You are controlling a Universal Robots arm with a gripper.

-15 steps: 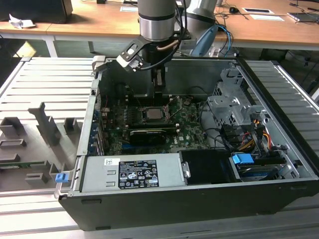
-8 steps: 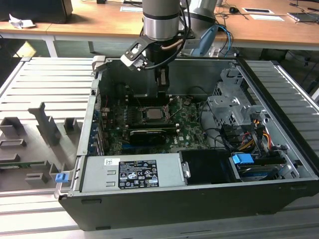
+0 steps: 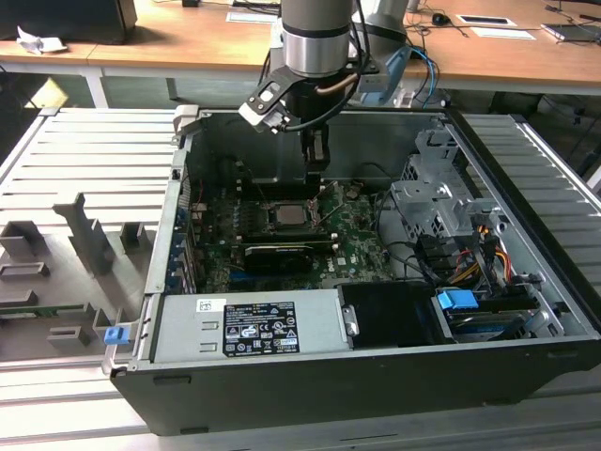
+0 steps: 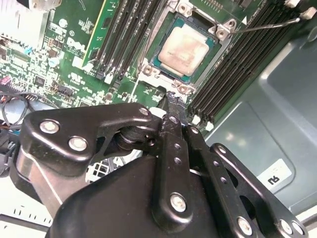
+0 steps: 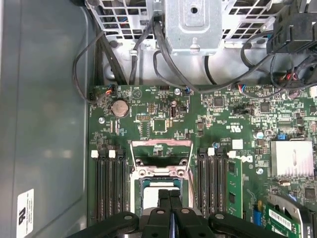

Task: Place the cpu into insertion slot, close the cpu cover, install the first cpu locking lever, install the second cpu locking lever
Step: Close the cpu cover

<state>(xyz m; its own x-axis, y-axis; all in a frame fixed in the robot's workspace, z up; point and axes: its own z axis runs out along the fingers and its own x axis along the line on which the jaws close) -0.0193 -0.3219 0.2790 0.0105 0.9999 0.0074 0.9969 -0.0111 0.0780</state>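
Clear room above cpu [image 3: 286, 212], memory slots [image 5: 110, 186] flanking, drive cage [image 3: 432, 202] nearby

My arm [image 3: 317, 19] is a grey tube ending in a shiny silver ring, with a black wrist below and a black cable [image 3: 362, 33] alongside. My gripper [image 4: 173, 101] is matte black, with flat link bars [image 4: 89, 131] pinned by round silver screws [image 4: 178, 201] and two slim fingers [image 5: 164, 198].

The cpu [image 4: 184, 48] (dull silver top) lies in the insertion slot [image 4: 212, 54]; the cpu cover [image 5: 161, 144] stands open.
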